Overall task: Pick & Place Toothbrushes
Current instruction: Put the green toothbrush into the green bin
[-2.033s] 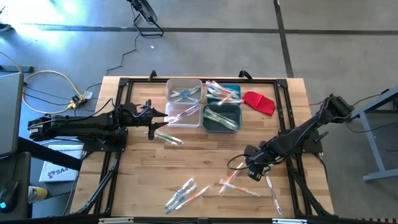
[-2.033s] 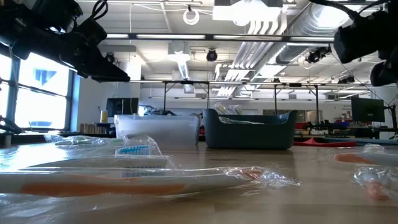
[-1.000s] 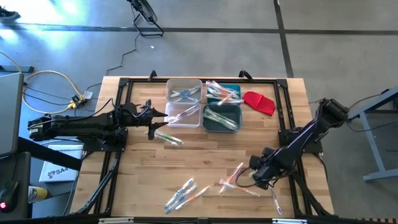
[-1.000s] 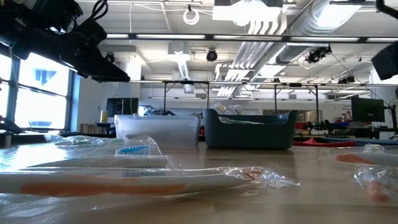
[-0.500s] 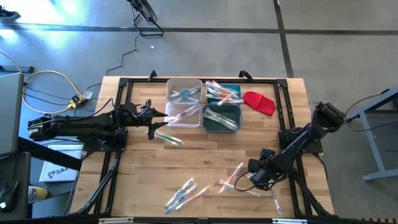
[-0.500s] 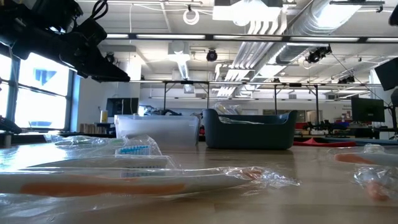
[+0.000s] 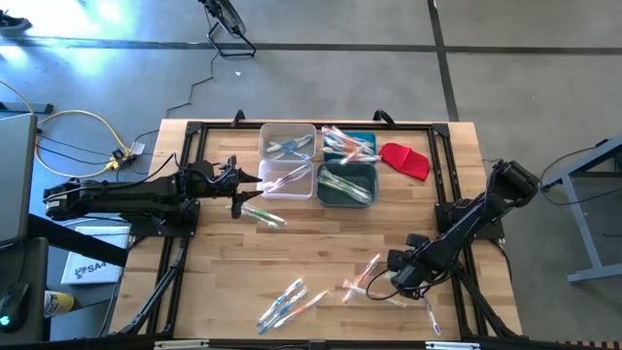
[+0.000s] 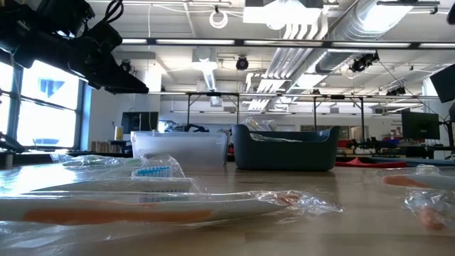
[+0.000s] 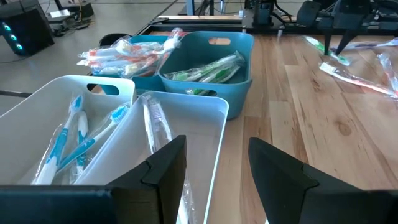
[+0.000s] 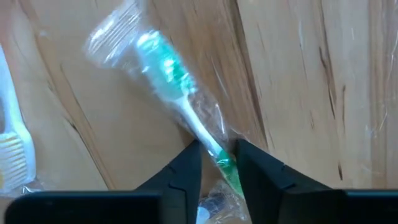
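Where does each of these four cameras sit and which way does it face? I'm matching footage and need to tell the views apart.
High: overhead, looking straight down at the table; both arms show.
Low: at tabletop height, looking level across wrapped toothbrushes into the room; the left arm hangs at upper left.
Left wrist: on the left arm, facing the bins; left claw open.
Right wrist: on the right arm, facing down at the wood; right claw straddles a green toothbrush.
Shared: the teal bin and the white bin also show in the high view.
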Robot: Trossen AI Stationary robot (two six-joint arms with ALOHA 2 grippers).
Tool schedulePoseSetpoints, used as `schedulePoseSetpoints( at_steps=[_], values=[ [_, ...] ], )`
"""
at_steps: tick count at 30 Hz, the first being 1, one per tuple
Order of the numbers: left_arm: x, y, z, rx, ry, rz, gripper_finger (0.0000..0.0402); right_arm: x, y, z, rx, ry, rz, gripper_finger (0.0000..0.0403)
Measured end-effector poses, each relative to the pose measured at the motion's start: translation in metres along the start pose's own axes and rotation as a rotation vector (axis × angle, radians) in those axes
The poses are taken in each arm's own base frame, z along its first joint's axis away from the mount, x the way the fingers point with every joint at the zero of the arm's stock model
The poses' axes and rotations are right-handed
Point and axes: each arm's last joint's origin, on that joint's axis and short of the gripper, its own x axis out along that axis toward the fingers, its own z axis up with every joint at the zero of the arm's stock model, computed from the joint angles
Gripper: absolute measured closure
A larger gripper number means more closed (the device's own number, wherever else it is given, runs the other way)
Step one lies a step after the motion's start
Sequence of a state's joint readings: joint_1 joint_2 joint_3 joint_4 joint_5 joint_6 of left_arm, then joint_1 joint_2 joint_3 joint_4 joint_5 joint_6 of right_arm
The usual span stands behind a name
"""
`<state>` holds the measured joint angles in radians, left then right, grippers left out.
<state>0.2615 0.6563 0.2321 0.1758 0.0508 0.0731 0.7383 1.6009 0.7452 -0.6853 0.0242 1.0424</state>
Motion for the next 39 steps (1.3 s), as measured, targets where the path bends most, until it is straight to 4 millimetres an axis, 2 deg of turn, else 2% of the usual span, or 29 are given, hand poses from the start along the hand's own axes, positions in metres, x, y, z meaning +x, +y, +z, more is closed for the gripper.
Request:
schedulePoseSetpoints(
  at_steps=[13,21,29,39],
  values=[
    [0.000,0.000,0.000,0.000,0.000,0.000,0.0231,0.000,-0.001,0.000,0.000,-0.001,-0.007,0.0390],
    [0.000,0.000,0.000,-0.001,0.000,0.000,0.0231,-0.003,-0.004,-0.001,0.008,-0.024,-0.023,0.0392],
    [0.000,0.000,0.000,-0.001,0.000,0.000,0.0231,-0.023,-0.019,0.005,0.098,-0.158,-0.066,0.0394],
    [0.000,0.000,0.000,-0.001,0.000,0.000,0.0231,-0.040,-0.035,0.017,0.128,-0.216,-0.044,0.0402]
  ],
)
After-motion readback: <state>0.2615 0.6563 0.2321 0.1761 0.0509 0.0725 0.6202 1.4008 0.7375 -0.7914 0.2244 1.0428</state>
